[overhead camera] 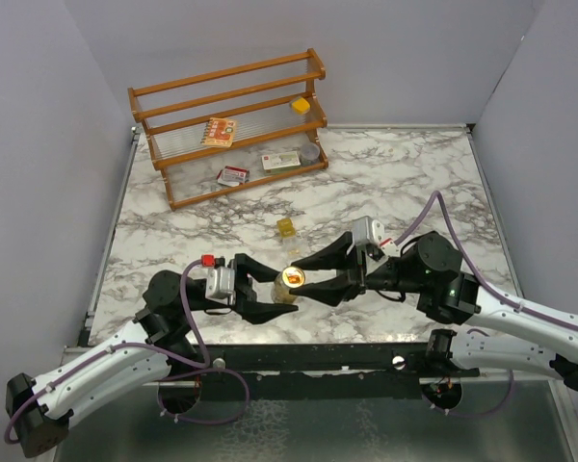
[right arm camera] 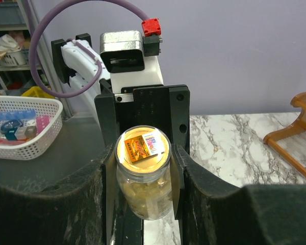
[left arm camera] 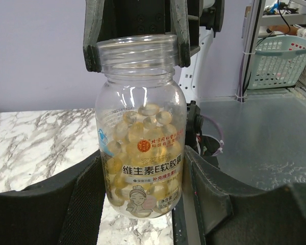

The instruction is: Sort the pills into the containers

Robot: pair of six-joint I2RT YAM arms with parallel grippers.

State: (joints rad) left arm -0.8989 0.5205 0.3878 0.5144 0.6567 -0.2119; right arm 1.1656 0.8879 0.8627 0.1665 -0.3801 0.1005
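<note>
Lab: screened marble table (overhead camera: 414, 183), supply basket (left arm camera: 283, 64)

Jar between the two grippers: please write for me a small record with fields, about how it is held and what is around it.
jar: clear, no lid, yellow softgels inside
mouth: small orange printed item sits there
left gripper: shut on the body
right gripper: shut on the neck
yellow box: on marble table beyond the jar, apart
wooden rack: back left, holds packets

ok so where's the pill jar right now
In the top view the pill jar is at the near middle of the marble table, clamped between the left gripper and the right gripper, just nearer than the small yellow box.
</note>
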